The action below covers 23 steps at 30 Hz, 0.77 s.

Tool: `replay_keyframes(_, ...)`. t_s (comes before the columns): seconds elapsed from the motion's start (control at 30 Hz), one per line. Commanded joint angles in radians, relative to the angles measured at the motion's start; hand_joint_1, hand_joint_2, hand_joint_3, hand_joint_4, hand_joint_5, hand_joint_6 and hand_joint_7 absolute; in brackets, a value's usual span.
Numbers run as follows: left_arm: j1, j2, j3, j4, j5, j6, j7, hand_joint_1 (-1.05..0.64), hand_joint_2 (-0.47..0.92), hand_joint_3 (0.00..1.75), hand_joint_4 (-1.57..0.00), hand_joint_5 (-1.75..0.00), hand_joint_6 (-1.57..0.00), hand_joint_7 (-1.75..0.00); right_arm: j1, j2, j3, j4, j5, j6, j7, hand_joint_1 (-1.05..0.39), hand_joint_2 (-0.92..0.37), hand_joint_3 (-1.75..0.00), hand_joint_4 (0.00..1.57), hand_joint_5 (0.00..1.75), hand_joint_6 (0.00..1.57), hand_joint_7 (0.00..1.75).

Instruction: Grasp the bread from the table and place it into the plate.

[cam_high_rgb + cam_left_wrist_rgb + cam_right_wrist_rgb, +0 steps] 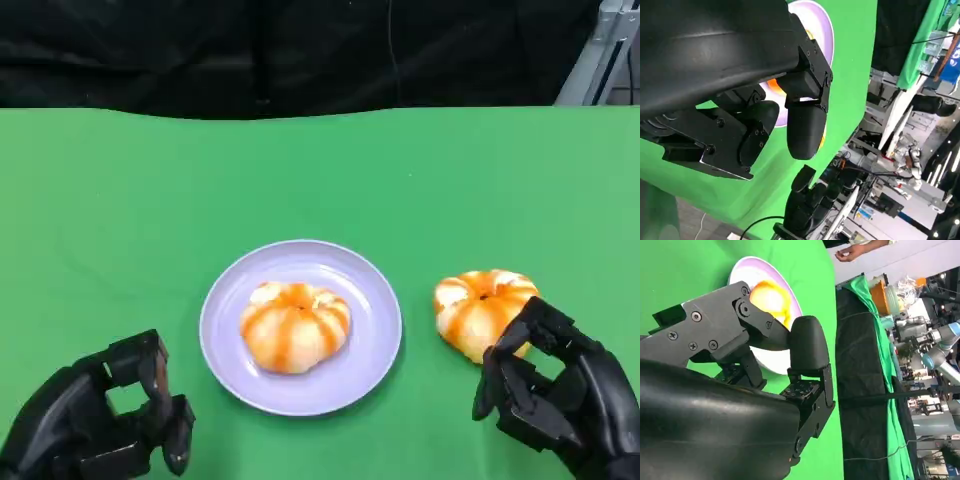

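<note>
Head view: one round orange-striped bread roll [294,326] lies in the lavender round plate [375,345]; a second striped roll [480,308] sits on the green table [120,210], just beside the right hand [545,390], fingers shut, empty. Left hand [110,420] likewise holds nothing.

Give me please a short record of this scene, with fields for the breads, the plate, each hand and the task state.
bread on plate: one bun, orange-striped, lying on the plate
bread on table: second bun, on the green cloth beside the plate, on the robot's right
plate: pale purple, round, near the table's middle
right hand: close to the second bun, fingers shut, at its near side; contact cannot be told
left hand: low near the table's edge, holding nothing, away from the plate
task state: second bun not yet in the plate
</note>
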Motion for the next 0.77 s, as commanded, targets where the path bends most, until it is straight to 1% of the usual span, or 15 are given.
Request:
replay_keyframes(0.03, -0.006, 0.004, 0.011, 0.008, 0.012, -0.004, -0.007, 0.0, 0.65, 1.34, -0.94, -1.75, -0.74, -1.75, 0.005, -0.016, -0.009, -0.01, 0.008, -0.001, 0.003, -0.14, -0.67, -0.96, 0.81, 1.75, 0.63, 1.66)
replay_keyframes(0.77, -0.008, -0.003, 0.019, 0.015, 0.029, -0.008, -0.007, 0.03, 0.67, 1.33, -0.93, -1.75, -0.73, -1.75, 0.008, -0.008, -0.005, -0.017, 0.009, -0.005, 0.002, -0.13, -0.68, -0.97, 0.82, 1.75, 0.64, 1.66)
